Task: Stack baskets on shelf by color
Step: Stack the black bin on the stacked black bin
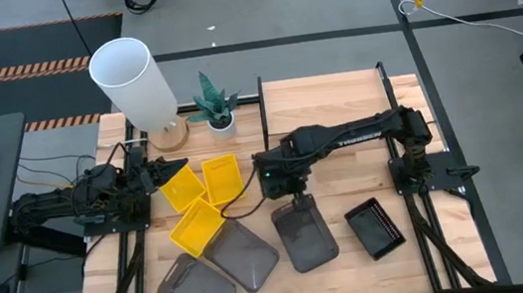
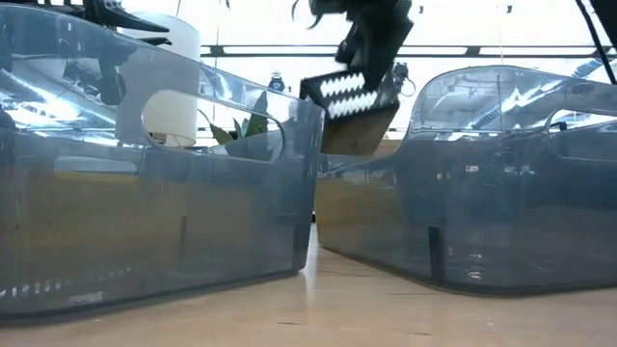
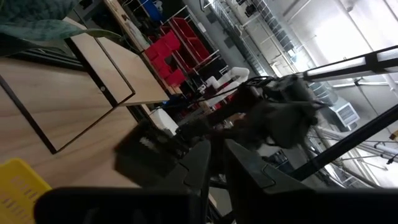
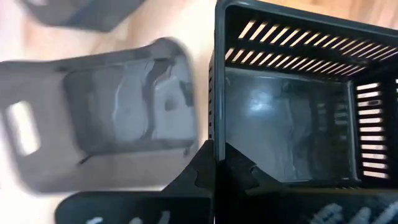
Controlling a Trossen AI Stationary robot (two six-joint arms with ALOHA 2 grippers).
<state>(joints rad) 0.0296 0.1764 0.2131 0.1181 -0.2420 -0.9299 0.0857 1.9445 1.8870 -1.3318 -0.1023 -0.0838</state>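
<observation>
My right gripper (image 1: 291,199) reaches over the table's middle and is shut on a black mesh basket (image 1: 305,235), which the low view shows raised (image 2: 352,104). A second black basket (image 1: 377,228) lies on the table to its right. Three grey baskets (image 1: 243,255) (image 1: 196,287) sit near the table's near edge. Three yellow baskets (image 1: 182,187) (image 1: 222,176) (image 1: 197,227) lie left of centre. The shelf (image 1: 336,102) is a framed board at the far side. My left gripper (image 1: 165,170) is slightly open and empty beside the yellow baskets. My right gripper (image 4: 219,163) pinches the black basket's near wall, one finger (image 4: 239,169) inside the basket and one outside. The fingers come from above, pointing down. The basket is lifted clear of the table and hangs tilted below them, over a grey basket (image 4: 106,118).
A tall white cylinder (image 1: 133,77) on a wooden base and a small potted plant (image 1: 215,107) stand at the far left of the table. Thin black frame rails (image 1: 263,116) border the shelf. Bare wood shows at the table's right near side (image 1: 453,243).
</observation>
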